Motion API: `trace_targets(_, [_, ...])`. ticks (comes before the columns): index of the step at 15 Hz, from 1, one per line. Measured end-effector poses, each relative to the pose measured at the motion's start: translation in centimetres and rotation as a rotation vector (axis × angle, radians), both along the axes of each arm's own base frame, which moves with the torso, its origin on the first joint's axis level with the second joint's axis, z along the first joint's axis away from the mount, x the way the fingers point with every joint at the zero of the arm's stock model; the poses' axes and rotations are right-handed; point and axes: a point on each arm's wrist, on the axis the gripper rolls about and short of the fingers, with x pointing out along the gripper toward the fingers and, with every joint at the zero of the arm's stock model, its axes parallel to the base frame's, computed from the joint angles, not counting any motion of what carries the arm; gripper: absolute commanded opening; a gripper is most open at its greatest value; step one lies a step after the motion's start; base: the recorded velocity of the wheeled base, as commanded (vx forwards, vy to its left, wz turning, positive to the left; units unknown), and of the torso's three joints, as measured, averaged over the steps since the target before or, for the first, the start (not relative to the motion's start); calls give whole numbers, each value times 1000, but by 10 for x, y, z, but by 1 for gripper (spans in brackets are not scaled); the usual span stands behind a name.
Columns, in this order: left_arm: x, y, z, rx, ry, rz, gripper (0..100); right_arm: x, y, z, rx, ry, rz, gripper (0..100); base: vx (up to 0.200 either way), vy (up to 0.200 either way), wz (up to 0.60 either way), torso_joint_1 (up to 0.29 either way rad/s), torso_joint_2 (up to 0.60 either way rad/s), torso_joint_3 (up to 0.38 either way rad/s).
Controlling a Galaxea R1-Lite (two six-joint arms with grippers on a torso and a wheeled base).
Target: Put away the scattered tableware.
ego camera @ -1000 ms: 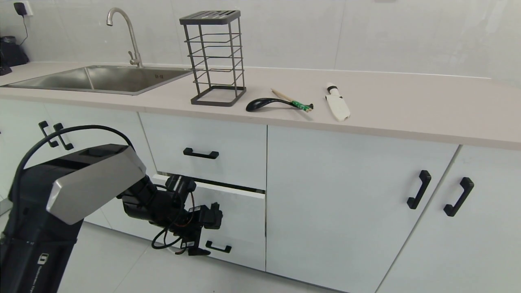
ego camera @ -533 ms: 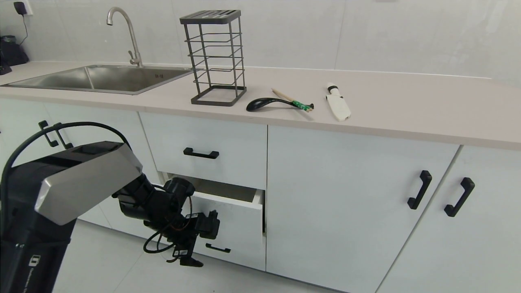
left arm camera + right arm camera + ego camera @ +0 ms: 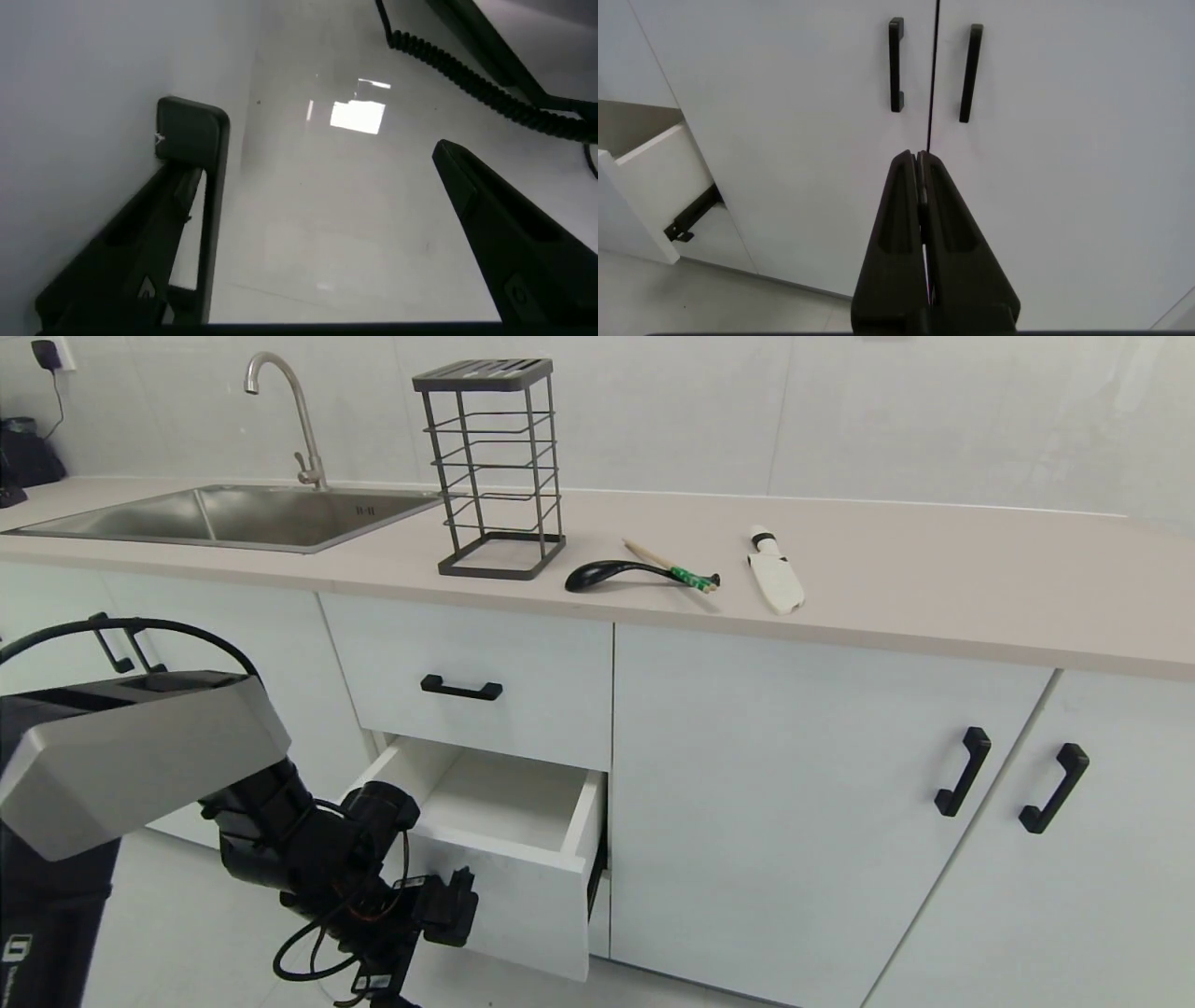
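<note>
Low left: left gripper (image 3: 313, 163), fingers (image 3: 486, 215) spread, one by the handle (image 3: 192, 121) of the open drawer (image 3: 509, 905). On counter (image 3: 887, 579), right of rack (image 3: 495, 467): spoon (image 3: 597, 574), chopsticks (image 3: 667, 565), white utensil (image 3: 777, 581); likely light, stiff, slick; grip spoon mid-shaft. Right gripper (image 3: 923, 163): fingers (image 3: 901, 215) pressed together, before doors (image 3: 1046, 140).

One black spoon (image 3: 597, 575), one pair of chopsticks (image 3: 668, 566) and one white knife (image 3: 776, 581) lie on the desk (image 3: 934, 588), beside one wire rack (image 3: 490, 467). There is one sink (image 3: 224, 513) with one tap (image 3: 285, 411), and two drawers: an upper drawer (image 3: 523, 658) and a lower drawer (image 3: 532, 915).
</note>
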Motion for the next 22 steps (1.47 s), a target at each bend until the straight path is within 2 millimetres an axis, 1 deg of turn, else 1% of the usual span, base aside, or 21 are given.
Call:
trace_targets(1, [-5, 0, 5, 1, -3, -3, 100, 0, 0, 0, 0, 0, 0, 0, 0, 0, 0, 0, 0, 0])
trace_targets(3, [-20, -1, 23, -10, 1, -10, 100, 0, 0, 0, 0, 0, 0, 0, 0, 0, 0, 0, 0, 0])
trace_targets(8, [-63, -5, 87, -5, 40, -40, 100, 0, 0, 0, 1, 0, 1, 0, 0, 0, 0, 0, 0, 0])
trace_targets(9, [-70, -8, 99, -16, 24, -48, 100, 0, 0, 0, 0, 0, 0, 0, 0, 0, 0, 0, 0, 0])
trace_targets(11, [-82, -24, 122, -87, 0, -25, 100, 0, 0, 0, 0, 0, -1, 0, 0, 0, 0, 0, 0, 0])
trace_targets(13, [-85, -41, 144, -194, -54, 37, 100, 0, 0, 0, 0, 0, 0, 0, 0, 0, 0, 0, 0, 0])
trace_targets(14, [-81, -49, 154, -259, -108, 66, 100, 0, 0, 0, 0, 0, 0, 0, 0, 0, 0, 0, 0, 0])
trace_targets(15, [-78, -54, 160, -302, -148, 78, 100, 0, 0, 0, 0, 0, 0, 0, 0, 0, 0, 0, 0, 0])
trace_targets(16, [-73, -56, 161, -320, -173, 86, 100, 0, 0, 0, 0, 0, 0, 0, 0, 0, 0, 0, 0, 0])
trace_targets(18, [-61, -53, 154, -321, -186, 119, 100, 0, 0, 0, 1, 0, 0, 0, 0, 0, 0, 0, 0, 0])
trace_targets(20, [-51, -50, 139, -298, -160, 147, 100, 0, 0, 0, 1, 0, 0, 0, 0, 0, 0, 0, 0, 0])
trace_targets(22, [-36, -52, 122, -296, -167, 162, 100, 0, 0, 0, 1, 0, 0, 0, 0, 0, 0, 0, 0, 0])
